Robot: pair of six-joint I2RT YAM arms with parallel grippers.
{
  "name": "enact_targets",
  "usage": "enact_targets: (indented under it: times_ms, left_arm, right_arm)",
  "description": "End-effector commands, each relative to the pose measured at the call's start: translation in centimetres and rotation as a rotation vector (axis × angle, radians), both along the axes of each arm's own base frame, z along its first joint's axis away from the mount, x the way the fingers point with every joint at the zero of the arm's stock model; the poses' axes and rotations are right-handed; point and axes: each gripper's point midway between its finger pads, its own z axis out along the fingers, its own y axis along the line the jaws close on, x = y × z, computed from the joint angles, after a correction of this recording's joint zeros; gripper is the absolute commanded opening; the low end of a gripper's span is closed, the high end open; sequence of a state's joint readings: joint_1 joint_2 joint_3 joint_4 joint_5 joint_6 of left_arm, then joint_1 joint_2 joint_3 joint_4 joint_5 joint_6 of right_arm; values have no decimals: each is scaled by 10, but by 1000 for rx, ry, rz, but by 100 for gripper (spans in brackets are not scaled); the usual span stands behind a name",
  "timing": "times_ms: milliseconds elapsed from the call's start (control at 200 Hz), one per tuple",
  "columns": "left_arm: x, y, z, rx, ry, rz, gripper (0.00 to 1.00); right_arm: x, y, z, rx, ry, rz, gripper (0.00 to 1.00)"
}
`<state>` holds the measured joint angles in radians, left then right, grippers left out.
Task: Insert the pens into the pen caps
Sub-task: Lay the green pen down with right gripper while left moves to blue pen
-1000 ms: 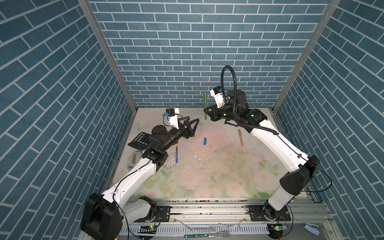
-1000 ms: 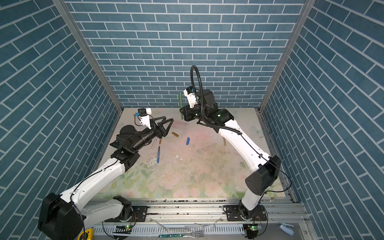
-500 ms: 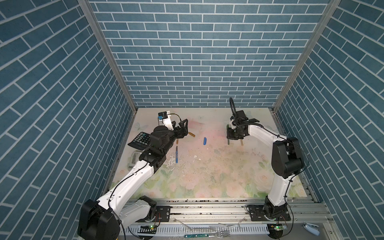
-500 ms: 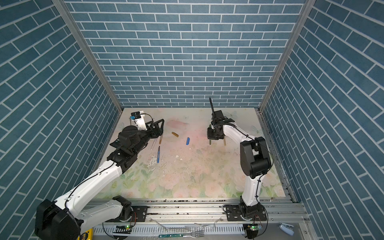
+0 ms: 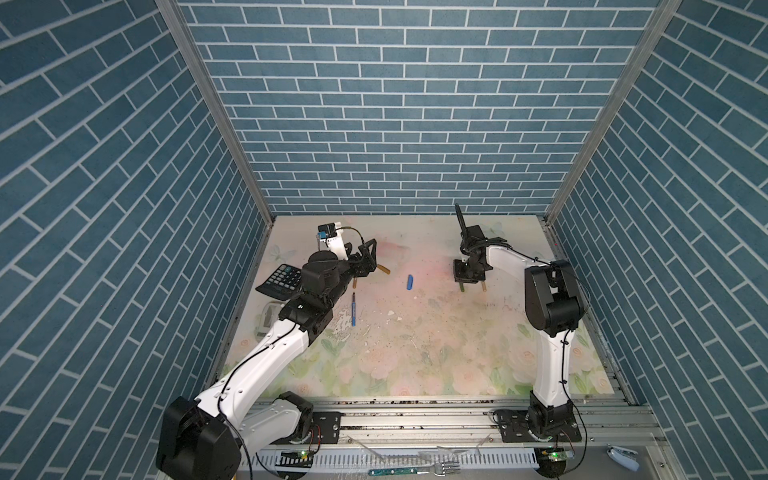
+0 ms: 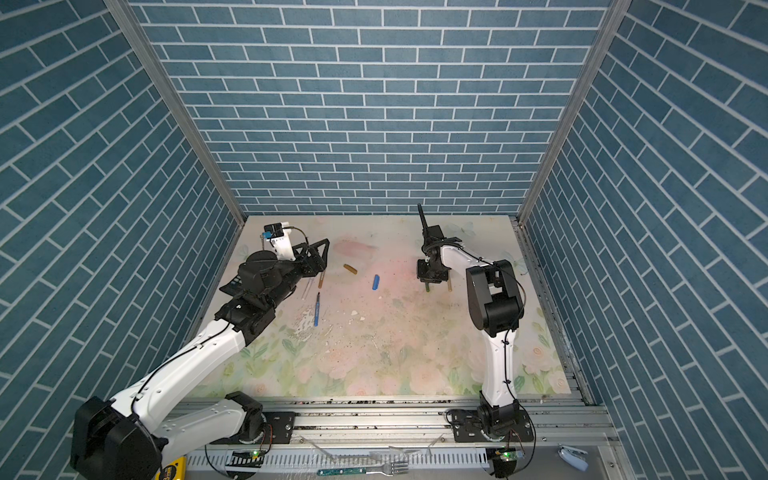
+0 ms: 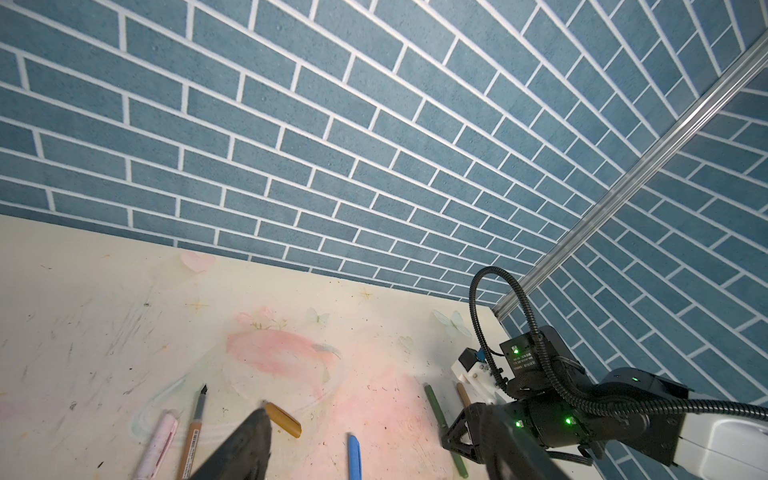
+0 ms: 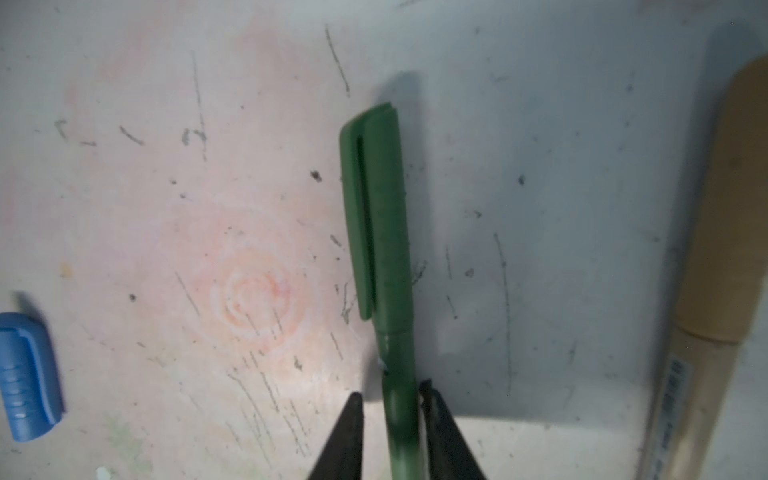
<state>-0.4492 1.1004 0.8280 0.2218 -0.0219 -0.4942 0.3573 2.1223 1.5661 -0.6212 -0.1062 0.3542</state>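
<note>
- The blue cap (image 5: 410,281) is lying loose on the bench (image 5: 415,353), roughly midway between the two arms.
- On the right arm's side of the blue cap, the right tool (image 8: 390,395) is straddling the green pen (image 8: 397,357). Its jaws are standing slightly apart: one finger is keeping clear of the barrel and the other is sitting right against it.
- The green pen is lying flat on the bench, wearing its green cap (image 8: 374,199).
- A capped tan pen (image 8: 715,249) is lying just beside the green pen, on the side away from the blue cap.
- On the left arm's side of the blue cap, the left tool (image 5: 371,257) is hanging spread wide and gripping nothing.
- A gold cap (image 5: 384,269) is lying between the blue cap and the left tool.
- Beyond the gold cap, an uncapped tan pen (image 7: 193,428) and a pink pen (image 7: 160,446) are lying side by side.
- A blue pen (image 5: 353,309) is lying near them.
</note>
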Motion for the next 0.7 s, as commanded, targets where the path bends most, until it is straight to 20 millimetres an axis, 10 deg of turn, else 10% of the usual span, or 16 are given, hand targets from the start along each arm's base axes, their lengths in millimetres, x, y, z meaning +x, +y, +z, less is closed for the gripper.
enact_targets:
  times_ms: [0,465,695]
  left_arm:
    - [3,-1,12,-3,-33,-10,80]
    - [11,8,-2,53,18,47,80]
    - [18,49,-19,152,115,276,71]
  right_arm:
    - [-6,-16,-12,-87,32,-22,35]
    - [7,-9,100,13,-208,-51,38]
    - [-12,2,133,52,-287,-9,38]
